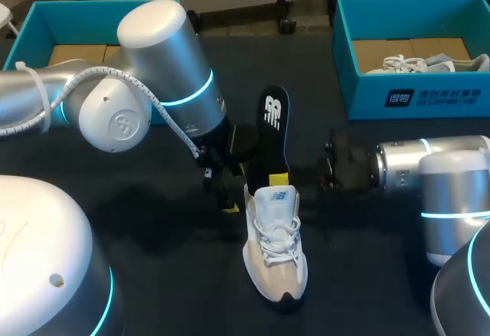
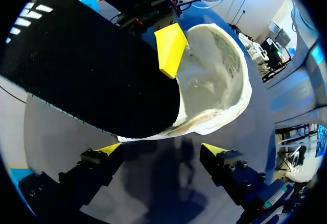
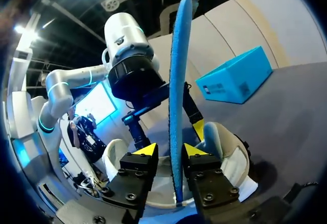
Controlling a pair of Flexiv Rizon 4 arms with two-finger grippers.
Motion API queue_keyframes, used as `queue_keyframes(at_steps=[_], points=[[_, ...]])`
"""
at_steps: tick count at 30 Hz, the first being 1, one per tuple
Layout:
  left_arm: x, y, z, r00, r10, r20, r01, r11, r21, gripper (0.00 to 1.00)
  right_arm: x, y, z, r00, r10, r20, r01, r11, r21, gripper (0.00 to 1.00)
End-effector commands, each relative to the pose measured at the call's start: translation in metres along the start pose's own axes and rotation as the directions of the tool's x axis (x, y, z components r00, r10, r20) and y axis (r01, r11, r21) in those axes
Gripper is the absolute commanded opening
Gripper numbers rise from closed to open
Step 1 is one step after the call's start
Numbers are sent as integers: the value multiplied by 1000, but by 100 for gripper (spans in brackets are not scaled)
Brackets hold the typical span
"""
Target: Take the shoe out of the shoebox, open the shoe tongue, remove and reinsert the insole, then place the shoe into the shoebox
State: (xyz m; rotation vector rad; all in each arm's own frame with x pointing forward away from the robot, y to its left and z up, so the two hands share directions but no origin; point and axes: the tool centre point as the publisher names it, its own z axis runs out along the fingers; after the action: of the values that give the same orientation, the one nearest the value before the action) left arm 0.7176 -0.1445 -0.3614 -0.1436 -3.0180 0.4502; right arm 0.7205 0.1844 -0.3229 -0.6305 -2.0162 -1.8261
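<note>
The black insole (image 1: pixel 273 125) stands on end, its lower end in the heel opening of the white and beige shoe (image 1: pixel 274 252), and its lower part passes between the right arm's fingers (image 3: pixel 195 150). From the right wrist it shows edge-on as a thin blue strip. It lies against one finger while a narrow dark gap shows between it and the other, so these fingers stand slightly apart around it and are not clamped on it (from the left wrist only one of their yellow tips shows, set beside the insole at the shoe's collar). The left arm's fingers (image 2: pixel 214 151) are spread wide with nothing between them, and the shoe's heel lies just ahead of them. The shoe rests near the middle of the dark desk (image 1: pixel 153 275), toe toward the robot, with bare desk showing on both sides of the toe. The left shoebox (image 1: pixel 76 11) and the right shoebox (image 1: pixel 429 95) stand along the far edge, well apart from the shoe, with a second shoe (image 1: pixel 429 63) lying in the right one.
</note>
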Motion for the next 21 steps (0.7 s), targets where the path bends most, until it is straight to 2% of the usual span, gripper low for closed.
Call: queue_keyframes(at_steps=[1, 12, 21], points=[[1, 1, 0, 1000, 1, 1, -1, 1000, 4, 100, -1, 7, 3, 1000, 1, -1, -1, 1000, 19, 35], [1, 1, 0, 1000, 1, 1, -1, 1000, 4, 100, -11, 21, 21, 999, -7, -35, 9, 999, 46, 34], [1, 1, 0, 1000, 1, 1, -1, 1000, 4, 100, -15, 25, 22, 1000, 3, -23, -3, 1000, -15, 30]])
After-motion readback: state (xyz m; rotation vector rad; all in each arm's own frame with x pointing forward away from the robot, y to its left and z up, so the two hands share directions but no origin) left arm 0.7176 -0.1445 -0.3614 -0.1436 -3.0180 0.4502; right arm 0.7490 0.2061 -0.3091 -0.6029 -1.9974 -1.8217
